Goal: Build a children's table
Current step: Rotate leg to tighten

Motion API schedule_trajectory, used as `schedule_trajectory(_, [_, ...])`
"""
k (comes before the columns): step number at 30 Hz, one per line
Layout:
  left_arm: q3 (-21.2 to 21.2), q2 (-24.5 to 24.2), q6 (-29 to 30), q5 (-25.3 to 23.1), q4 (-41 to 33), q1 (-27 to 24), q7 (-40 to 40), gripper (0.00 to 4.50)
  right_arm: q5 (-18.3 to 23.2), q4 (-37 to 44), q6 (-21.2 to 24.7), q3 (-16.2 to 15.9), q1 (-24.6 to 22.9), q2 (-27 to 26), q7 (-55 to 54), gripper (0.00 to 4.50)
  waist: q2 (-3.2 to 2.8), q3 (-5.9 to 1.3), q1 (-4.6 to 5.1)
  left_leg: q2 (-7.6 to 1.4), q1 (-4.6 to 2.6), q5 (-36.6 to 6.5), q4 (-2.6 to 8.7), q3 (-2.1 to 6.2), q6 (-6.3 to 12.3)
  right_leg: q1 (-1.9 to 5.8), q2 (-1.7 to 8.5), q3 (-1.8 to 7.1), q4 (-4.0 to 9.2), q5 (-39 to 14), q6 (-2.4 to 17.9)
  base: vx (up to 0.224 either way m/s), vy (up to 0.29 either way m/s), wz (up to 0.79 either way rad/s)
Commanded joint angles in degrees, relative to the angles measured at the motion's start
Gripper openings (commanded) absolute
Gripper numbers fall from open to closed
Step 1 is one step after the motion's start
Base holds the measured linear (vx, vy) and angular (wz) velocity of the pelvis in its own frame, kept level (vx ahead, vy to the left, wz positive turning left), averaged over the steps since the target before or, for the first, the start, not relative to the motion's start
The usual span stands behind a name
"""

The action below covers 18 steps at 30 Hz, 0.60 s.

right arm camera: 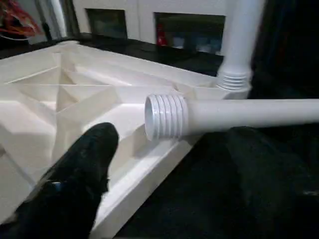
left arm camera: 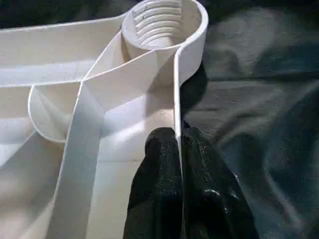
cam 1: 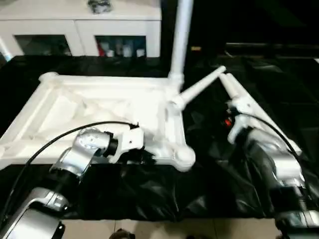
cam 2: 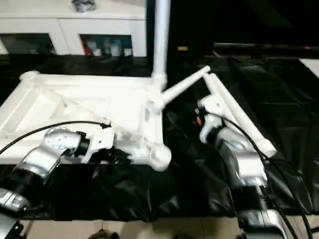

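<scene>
Centre-left of frame: white ribbed plastic table top (cam 1: 99, 112), upside down on black-draped tabletop (cam 1: 279, 84). Left gripper (left arm camera: 178, 149), jaws pinched on its rim wall, likely steadying. Right gripper (right arm camera: 79, 174): jaws wide, empty, near loose threaded white leg (right arm camera: 234, 117).

Both forearms silver metal, rounded segmented housings with black bands at the joints. Thin black cable loops over each arm to the wrist. White plastic wrist blocks. Left gripper (left arm camera: 178, 149): two black rubbery fingers (left arm camera: 159, 164), matte and slightly glossy. Right gripper's black finger (right arm camera: 79, 179) looks the same.
</scene>
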<state>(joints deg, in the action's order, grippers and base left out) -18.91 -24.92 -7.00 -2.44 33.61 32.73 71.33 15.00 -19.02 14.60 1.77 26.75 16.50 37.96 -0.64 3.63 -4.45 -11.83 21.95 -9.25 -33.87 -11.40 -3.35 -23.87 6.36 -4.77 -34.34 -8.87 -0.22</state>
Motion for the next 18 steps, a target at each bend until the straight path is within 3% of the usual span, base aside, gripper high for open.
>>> schedule_trajectory(1, [0.53,0.28,0.78,-0.59,-0.48,0.58,-0.96,0.00,-1.02,-2.23,0.05,-1.12,2.28,-0.73,-0.53,4.40,0.68,-4.32,-0.04,-1.10,-1.21,-16.79,4.21,0.85,-1.05,2.53,2.33,2.20,4.51,-24.11,8.50,0.000,0.000,0.00])
schedule_trajectory(2, [0.53,0.28,0.78,-0.59,-0.48,0.58,-0.96,0.00,-1.02,-2.23,0.05,-1.12,2.28,-0.73,-0.53,4.40,0.68,-4.36,-0.01,-1.15,-1.48,-17.01,4.13,0.77,-1.03,2.30,2.24,2.30,4.55,-23.22,8.84,0.000,0.000,0.00])
schedule_trajectory(3, [0.53,0.44,1.18,-0.09,-1.41,0.18,-0.28,0.00,-2.39,-4.55,-0.72,-2.05,4.20,-1.34,-1.43,4.40,1.05,-4.39,-0.01,-1.15,-1.46,-16.89,4.12,0.68,-0.91,2.33,2.17,2.34,4.53,-22.57,8.96,0.000,0.000,0.00])
schedule_trajectory(4, [0.43,0.65,1.16,0.09,-2.62,-0.40,-0.11,0.00,-6.60,-10.69,-3.61,-4.40,8.64,-2.47,-4.67,4.40,1.00,-4.52,0.09,-1.25,-1.27,-16.37,4.17,0.83,-1.32,2.35,2.35,2.28,4.04,-21.51,9.95,0.000,0.000,0.00])
schedule_trajectory(6, [0.33,0.79,0.82,0.05,-3.03,-0.67,-0.29,0.00,-9.13,-14.68,-5.55,-5.57,11.35,-3.21,-7.06,4.40,1.15,-4.52,0.58,-1.01,-0.92,-15.80,4.19,0.85,-1.91,2.56,2.22,2.17,3.78,-21.20,10.46,0.000,0.000,0.00])
schedule_trajectory(7, [0.50,1.33,0.35,-0.62,-3.01,-0.47,-2.39,0.00,-10.21,-19.22,-6.37,-5.30,14.48,-4.35,-10.50,4.40,1.24,-4.57,0.57,-1.16,-1.47,-15.86,3.91,0.64,-1.77,2.04,2.31,2.45,3.70,-19.69,11.19,0.000,0.000,0.00])
schedule_trajectory(8, [0.68,1.58,1.03,-0.19,-3.05,-0.38,-2.26,0.00,-10.48,-20.33,-6.60,-5.21,15.28,-4.62,-11.46,4.40,1.13,-4.49,0.67,-1.13,-1.43,-15.81,3.98,0.60,-1.88,2.08,2.24,2.51,3.71,-19.61,11.37,0.000,0.000,0.00])
schedule_trajectory(9, [1.00,1.90,1.39,0.50,-3.17,-0.23,-2.47,0.28,-11.01,-22.11,-7.03,-5.17,16.59,-5.07,-12.84,4.47,1.51,-4.58,0.46,-1.21,-1.68,-15.83,3.95,0.43,-1.58,2.06,2.07,2.56,3.75,-18.54,11.36,0.000,0.000,0.00])
schedule_trajectory(11, [1.29,2.07,1.49,1.06,-3.34,-0.17,-2.62,0.28,-11.30,-22.93,-7.25,-5.20,17.30,-5.38,-13.52,4.47,1.55,-4.57,0.24,-1.17,-1.66,-15.08,3.84,0.32,-1.26,2.01,1.89,2.80,3.30,-16.77,11.45,0.000,0.000,0.00])
schedule_trajectory(15, [2.09,1.00,2.61,4.00,-5.88,-0.78,0.37,0.76,-10.89,-24.11,-7.70,-5.53,18.12,-6.48,-12.05,4.50,1.32,-4.91,-0.28,-1.14,-1.25,-12.06,3.76,0.25,-0.49,2.51,1.61,3.04,2.30,-10.20,12.54,0.000,0.000,0.00])
schedule_trajectory(18, [2.51,0.53,3.59,5.09,-7.26,-1.32,1.43,0.95,-11.14,-25.62,-8.35,-5.72,18.81,-6.87,-12.22,4.50,1.51,-4.86,-0.22,-1.13,-1.22,-12.37,3.78,0.25,-0.61,2.64,1.67,3.03,2.16,-9.78,13.01,0.000,0.000,0.00])
